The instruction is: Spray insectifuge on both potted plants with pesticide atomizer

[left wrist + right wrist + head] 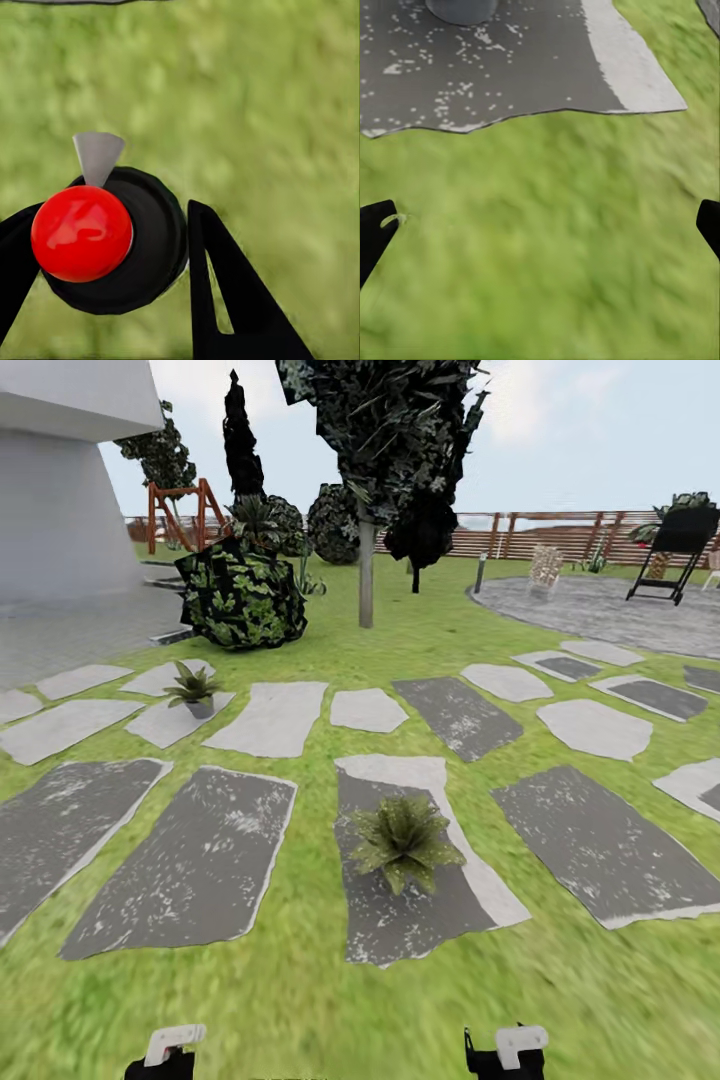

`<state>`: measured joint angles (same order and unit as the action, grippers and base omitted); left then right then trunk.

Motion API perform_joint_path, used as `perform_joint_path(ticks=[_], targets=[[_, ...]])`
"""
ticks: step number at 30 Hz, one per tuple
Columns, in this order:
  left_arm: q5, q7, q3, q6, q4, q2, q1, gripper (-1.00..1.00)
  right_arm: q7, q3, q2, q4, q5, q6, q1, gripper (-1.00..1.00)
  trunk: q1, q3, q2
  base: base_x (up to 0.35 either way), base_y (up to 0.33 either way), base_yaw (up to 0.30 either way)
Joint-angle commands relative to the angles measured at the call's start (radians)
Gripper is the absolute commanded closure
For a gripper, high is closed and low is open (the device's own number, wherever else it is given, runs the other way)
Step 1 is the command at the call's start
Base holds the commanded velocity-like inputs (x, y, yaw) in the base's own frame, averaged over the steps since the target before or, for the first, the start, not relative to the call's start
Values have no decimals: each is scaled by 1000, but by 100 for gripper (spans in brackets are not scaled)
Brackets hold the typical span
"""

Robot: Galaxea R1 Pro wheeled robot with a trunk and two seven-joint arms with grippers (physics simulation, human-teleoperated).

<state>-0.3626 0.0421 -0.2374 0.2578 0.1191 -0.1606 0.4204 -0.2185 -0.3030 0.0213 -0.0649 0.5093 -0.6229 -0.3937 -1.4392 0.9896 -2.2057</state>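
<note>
Two potted plants stand on stepping stones in the garden lawn: one (403, 842) close ahead on a dark slab, the other (193, 688) farther off to the left on a pale slab. In the left wrist view my left gripper (112, 211) is shut on the pesticide atomizer (142, 247), a black round body with a red knob (81, 233) and a grey nozzle (97, 154), held over grass. My right gripper (545, 217) is open over grass, with nothing between its fingers. The near plant's grey pot (461, 9) sits on the slab just beyond it.
Both arms' ends (170, 1050) (510, 1050) peek in at the head view's lower edge. A dark broad-leaved shrub (240, 595) and a tree trunk (366, 575) stand behind the stones. A white building (60, 490) is at left, a paved circle (600, 610) at right, and the slat fence (520, 535) behind.
</note>
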Motion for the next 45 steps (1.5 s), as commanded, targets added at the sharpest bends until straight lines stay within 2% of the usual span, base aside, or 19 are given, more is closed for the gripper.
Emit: perform_joint_path(ticks=[1, 17, 25, 45], targets=[[-10, 4, -6, 3, -1, 0, 0, 100, -7, -4, 0, 1, 11, -2, -1, -100, 0, 1, 0, 0, 307, 278], [-6, 4, -6, 2, -1, 1, 0, 100, -7, -4, 2, 0, 12, -3, -1, -100, 0, 1, 0, 2, 304, 279], [-6, 4, -8, 2, -1, 1, 0, 100, -7, -4, 2, 0, 12, -3, -1, -100, 0, 1, 0, 135, 292, 275], [-6, 4, -8, 1, -4, 1, 0, 100, -5, -3, 1, 0, 12, -1, -1, -100, 0, 1, 0, 243, 223, 10]])
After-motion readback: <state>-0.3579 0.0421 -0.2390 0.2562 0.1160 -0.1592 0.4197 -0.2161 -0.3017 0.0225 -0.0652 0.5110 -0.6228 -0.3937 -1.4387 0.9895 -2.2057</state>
